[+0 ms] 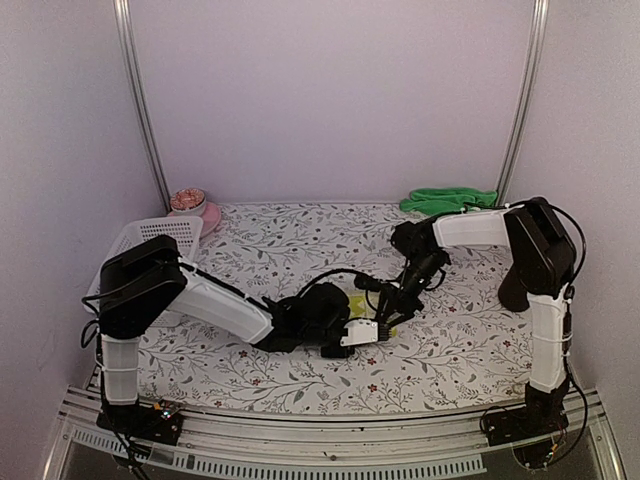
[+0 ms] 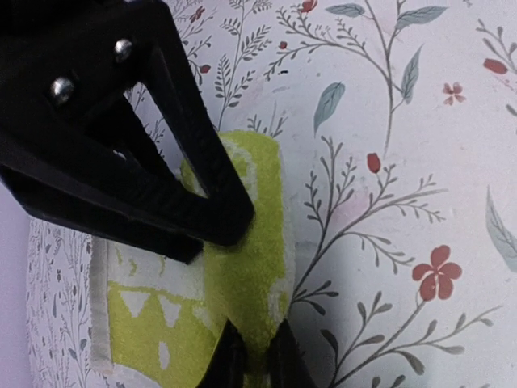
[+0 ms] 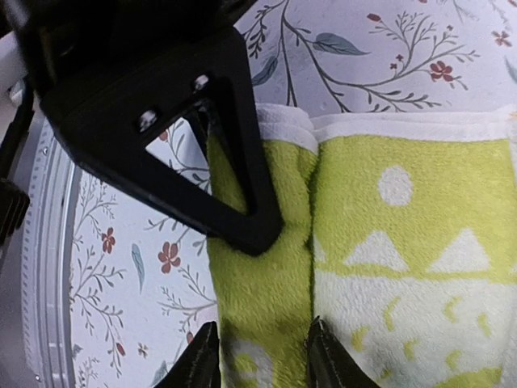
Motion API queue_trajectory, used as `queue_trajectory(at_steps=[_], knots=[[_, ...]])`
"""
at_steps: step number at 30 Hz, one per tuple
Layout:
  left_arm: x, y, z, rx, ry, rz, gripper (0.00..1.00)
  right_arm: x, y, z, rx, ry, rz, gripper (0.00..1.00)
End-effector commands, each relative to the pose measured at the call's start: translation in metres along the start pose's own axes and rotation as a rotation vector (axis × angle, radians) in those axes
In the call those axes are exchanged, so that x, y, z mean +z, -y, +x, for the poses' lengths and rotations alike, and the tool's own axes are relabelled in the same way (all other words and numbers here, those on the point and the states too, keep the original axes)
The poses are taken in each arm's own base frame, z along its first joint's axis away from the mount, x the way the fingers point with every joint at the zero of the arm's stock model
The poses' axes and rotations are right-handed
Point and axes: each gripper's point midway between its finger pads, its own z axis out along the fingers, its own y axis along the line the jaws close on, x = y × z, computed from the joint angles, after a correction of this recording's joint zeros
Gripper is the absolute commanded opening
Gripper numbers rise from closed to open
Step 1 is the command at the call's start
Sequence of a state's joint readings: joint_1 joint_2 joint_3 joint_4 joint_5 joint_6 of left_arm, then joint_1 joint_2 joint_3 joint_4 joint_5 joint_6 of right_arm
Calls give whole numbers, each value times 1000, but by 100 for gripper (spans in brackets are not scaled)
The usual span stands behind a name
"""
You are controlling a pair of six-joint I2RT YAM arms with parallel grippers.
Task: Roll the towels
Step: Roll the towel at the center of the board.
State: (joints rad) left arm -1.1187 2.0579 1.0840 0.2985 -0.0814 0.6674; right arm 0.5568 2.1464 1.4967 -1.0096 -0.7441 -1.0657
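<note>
- The yellow-lime towel lies on the flower-patterned table. In the overhead view it is a little right of centre and mostly hidden under the two grippers.
- One side of it is wound into a tight roll. The rest lies flat beside the roll, showing white triangles, a white dot, and a pale band with small lime marks.
- In the left wrist view the roll runs up the middle of the frame, with the flat part at lower left. In the right wrist view the roll sits at lower centre and the flat part fills the right side.
- The plain bright green towel lies in a loose crumpled heap at the back edge of the table, upper right in the overhead view. It is well apart from both grippers.
- The left gripper is closed down on the roll. Both its fingertips pinch the roll at the bottom edge of the frame.
- The right gripper has its jaws part-way apart, straddling the same roll. Its fingertips are on either side of the roll, but I cannot tell whether the jaws squeeze the roll or merely bracket it.
</note>
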Motion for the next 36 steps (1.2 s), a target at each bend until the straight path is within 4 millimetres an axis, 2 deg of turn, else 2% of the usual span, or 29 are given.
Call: queue_trajectory(at_steps=[1, 4, 8, 12, 16, 21, 24, 31, 36], knots=[[0, 28, 16, -107, -67, 162, 0, -44, 7, -8, -79, 54, 168, 42], [0, 26, 18, -208, -73, 226, 0, -68, 5, -11, -149, 93, 276, 49], [3, 24, 22, -324, -88, 303, 0, -92, 2, -3, -210, 120, 408, 55], [10, 24, 24, -420, -109, 390, 0, -104, -2, 6, -265, 132, 501, 57], [15, 21, 23, -512, -110, 464, 0, -101, -10, 15, -341, 121, 555, 58], [16, 17, 23, -658, -89, 586, 0, -101, -24, 10, -470, 144, 607, 59], [17, 15, 25, -720, -77, 637, 0, -95, -25, 5, -532, 125, 645, 60], [29, 18, 35, -808, -111, 682, 0, -75, -12, -7, -591, 73, 729, 59], [37, 20, 46, -882, -129, 713, 0, -46, -16, -9, -648, 24, 703, 57]])
